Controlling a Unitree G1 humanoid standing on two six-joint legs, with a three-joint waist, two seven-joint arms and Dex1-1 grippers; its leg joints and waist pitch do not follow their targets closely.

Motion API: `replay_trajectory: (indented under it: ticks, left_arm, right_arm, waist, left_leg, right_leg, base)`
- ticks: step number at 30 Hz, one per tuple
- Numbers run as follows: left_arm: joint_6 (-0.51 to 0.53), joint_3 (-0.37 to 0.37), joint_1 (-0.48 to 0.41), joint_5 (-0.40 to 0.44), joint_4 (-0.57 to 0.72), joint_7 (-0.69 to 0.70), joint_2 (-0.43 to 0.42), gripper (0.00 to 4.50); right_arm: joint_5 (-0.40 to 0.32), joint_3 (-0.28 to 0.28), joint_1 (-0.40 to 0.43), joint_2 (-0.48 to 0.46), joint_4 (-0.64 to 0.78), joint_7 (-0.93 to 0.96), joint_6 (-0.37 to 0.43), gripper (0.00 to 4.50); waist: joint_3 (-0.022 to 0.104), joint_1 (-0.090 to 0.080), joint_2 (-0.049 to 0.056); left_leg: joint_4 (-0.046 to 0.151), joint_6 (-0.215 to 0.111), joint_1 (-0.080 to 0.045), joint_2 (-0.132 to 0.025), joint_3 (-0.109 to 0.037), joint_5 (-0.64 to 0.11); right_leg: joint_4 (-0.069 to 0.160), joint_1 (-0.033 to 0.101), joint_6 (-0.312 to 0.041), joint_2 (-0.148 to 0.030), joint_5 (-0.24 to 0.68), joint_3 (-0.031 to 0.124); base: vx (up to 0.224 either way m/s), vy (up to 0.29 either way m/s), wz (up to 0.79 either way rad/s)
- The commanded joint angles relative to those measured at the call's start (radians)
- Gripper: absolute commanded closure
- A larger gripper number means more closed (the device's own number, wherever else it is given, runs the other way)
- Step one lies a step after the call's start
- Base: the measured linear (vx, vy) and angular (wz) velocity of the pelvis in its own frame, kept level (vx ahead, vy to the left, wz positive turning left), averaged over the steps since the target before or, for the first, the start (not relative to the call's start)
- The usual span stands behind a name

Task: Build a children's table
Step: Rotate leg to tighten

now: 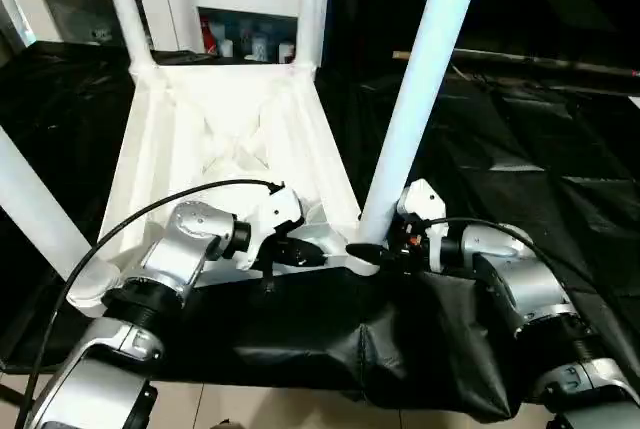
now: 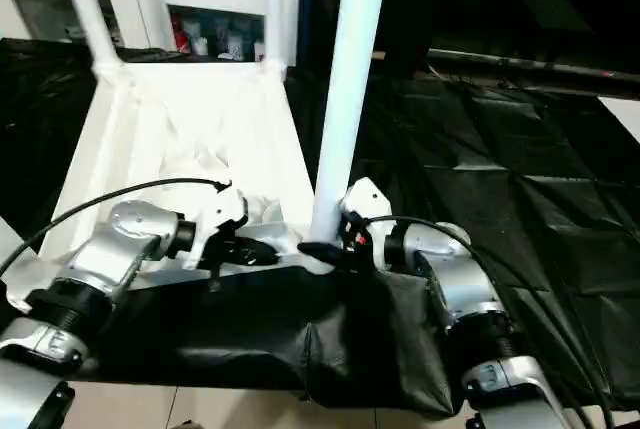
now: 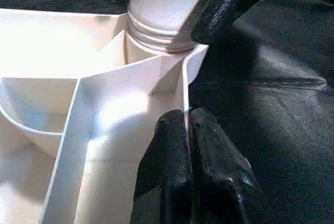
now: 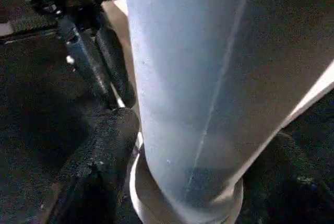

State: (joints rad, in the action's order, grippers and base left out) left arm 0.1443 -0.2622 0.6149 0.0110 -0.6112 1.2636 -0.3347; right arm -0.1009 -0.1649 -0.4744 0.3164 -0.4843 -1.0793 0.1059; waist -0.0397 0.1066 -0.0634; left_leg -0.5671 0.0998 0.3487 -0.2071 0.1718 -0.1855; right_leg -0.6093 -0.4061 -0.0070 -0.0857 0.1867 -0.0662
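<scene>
1. The white tabletop (image 1: 235, 139) lies upside down, ribbed underside up, on a desk draped in black sheeting (image 1: 520, 159).
2. Legs stand in its corner sockets; the near right leg (image 1: 420, 89) rises from its socket.
3. The right hand (image 1: 378, 251) straddles that leg's base, fingers apart.
4. The left hand (image 3: 189, 145) pinches the tabletop's near rim, fingers together.
5. A white cabinet (image 1: 230, 9) stands behind.
</scene>
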Motion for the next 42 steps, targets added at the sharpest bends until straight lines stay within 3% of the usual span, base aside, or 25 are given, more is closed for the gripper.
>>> replay_trajectory:
  ticks: [1, 12, 17, 22, 23, 28, 29, 31, 35, 36, 38, 39, 42]
  left_arm:
    - [-0.001, -0.014, -0.002, -0.033, 0.038, 0.021, 0.019, 4.50]
    - [0.003, -0.007, -0.014, -0.039, 0.053, 0.025, 0.014, 4.50]
    - [-0.002, -0.003, -0.016, -0.031, 0.052, -0.004, 0.019, 4.50]
    - [-0.002, 0.024, 0.011, 0.030, -0.021, -0.225, 0.076, 4.50]
    - [0.004, 0.026, 0.019, 0.047, -0.042, -0.283, 0.095, 4.50]
    - [0.066, 0.050, 0.062, 0.095, -0.130, -0.568, 0.206, 4.50]
    - [0.066, 0.050, 0.062, 0.095, -0.130, -0.568, 0.206, 4.50]
    - [0.089, 0.038, 0.071, 0.112, -0.145, -0.637, 0.255, 4.50]
    - [0.092, 0.018, 0.067, 0.125, -0.143, -0.659, 0.300, 4.50]
    - [0.066, 0.013, 0.064, 0.128, -0.148, -0.656, 0.306, 4.50]
    - [0.053, 0.013, 0.065, 0.128, -0.155, -0.659, 0.307, 4.50]
    - [0.033, 0.012, 0.062, 0.124, -0.154, -0.643, 0.299, 4.50]
    - [0.037, 0.017, 0.057, 0.113, -0.148, -0.622, 0.280, 4.50]
  right_arm:
    - [-0.006, -0.036, 0.017, -0.001, 0.014, -0.040, 0.008, 1.52]
    - [-0.023, -0.044, 0.027, -0.009, 0.016, -0.065, 0.039, 2.30]
    - [-0.029, -0.035, 0.036, -0.018, 0.009, -0.047, 0.038, 2.44]
    - [-0.014, 0.033, 0.037, -0.095, -0.073, 0.173, 0.032, 2.47]
    - [0.008, 0.043, 0.031, -0.119, -0.104, 0.258, 0.021, 2.48]
    - [0.041, 0.123, -0.032, -0.263, -0.243, 0.666, 0.047, 2.49]
    - [0.041, 0.123, -0.032, -0.263, -0.243, 0.666, 0.047, 2.49]
    - [0.048, 0.133, -0.064, -0.322, -0.283, 0.759, 0.050, 2.49]
    - [0.104, 0.071, -0.085, -0.356, -0.292, 0.750, 0.017, 2.49]
    - [0.076, 0.086, -0.088, -0.363, -0.290, 0.702, 0.005, 1.95]
    - [0.057, 0.100, -0.091, -0.366, -0.296, 0.687, -0.001, 1.79]
    - [0.048, 0.098, -0.087, -0.356, -0.288, 0.650, -0.010, 1.72]
    - [0.042, 0.076, -0.075, -0.326, -0.261, 0.580, -0.020, 1.36]
  waist:
    - [0.053, -0.001, 0.006]
    - [0.052, 0.005, 0.002]
    - [0.052, 0.005, 0.000]
    - [0.046, 0.004, -0.002]
    - [0.045, 0.002, -0.005]
    - [0.042, -0.013, 0.001]
    - [0.043, -0.016, 0.000]
    - [0.043, -0.018, 0.000]
    - [0.049, -0.016, 0.001]
    - [0.049, -0.017, 0.004]
    - [0.050, -0.016, 0.003]
    - [0.049, -0.015, 0.009]
    - [0.049, -0.015, 0.009]
  left_leg:
    - [0.062, -0.055, -0.002, -0.025, 0.003, -0.172]
    - [0.062, -0.048, -0.002, -0.025, 0.003, -0.164]
    - [0.062, -0.049, -0.001, -0.024, 0.003, -0.162]
    - [0.067, -0.024, -0.002, -0.025, 0.002, -0.200]
    - [0.069, -0.011, -0.001, -0.023, 0.000, -0.224]
    - [0.074, 0.023, -0.009, -0.016, -0.008, -0.302]
    - [0.073, 0.017, -0.012, -0.017, -0.007, -0.305]
    - [0.075, 0.008, -0.007, -0.016, -0.007, -0.300]
    - [0.073, -0.003, -0.001, -0.016, -0.006, -0.265]
    - [0.073, -0.007, -0.001, -0.016, -0.005, -0.258]
    - [0.071, -0.017, -0.001, -0.015, -0.003, -0.246]
    - [0.072, -0.024, -0.001, -0.015, -0.002, -0.245]
    - [0.072, -0.030, 0.000, -0.015, -0.001, -0.264]
  right_leg:
    - [0.061, 0.055, -0.238, -0.054, 0.100, 0.044]
    - [0.062, 0.056, -0.223, -0.056, 0.126, 0.044]
    - [0.062, 0.055, -0.221, -0.055, 0.131, 0.043]
    - [0.073, 0.050, -0.192, -0.058, 0.229, 0.044]
    - [0.079, 0.051, -0.172, -0.061, 0.291, 0.043]
    - [0.102, 0.042, -0.093, -0.062, 0.496, 0.040]
    - [0.104, 0.037, -0.089, -0.061, 0.487, 0.042]
    - [0.101, 0.038, -0.089, -0.057, 0.457, 0.042]
    - [0.092, 0.045, -0.105, -0.054, 0.355, 0.042]
    - [0.090, 0.045, -0.111, -0.053, 0.330, 0.043]
    - [0.086, 0.046, -0.128, -0.052, 0.281, 0.043]
    - [0.086, 0.048, -0.140, -0.052, 0.268, 0.044]
    - [0.089, 0.050, -0.139, -0.052, 0.287, 0.043]
  base:
    - [0.000, 0.000, 0.00]
    - [0.000, 0.000, 0.00]
    - [0.000, 0.000, 0.00]
    - [0.000, 0.000, 0.00]
    - [0.000, 0.000, 0.00]
    - [0.000, 0.000, 0.00]
    - [0.000, 0.000, 0.00]
    - [0.000, 0.000, 0.00]
    - [0.000, 0.000, 0.00]
    - [0.000, 0.000, 0.00]
    - [0.000, 0.000, 0.00]
    - [0.000, 0.000, 0.00]
    - [0.000, 0.000, 0.00]
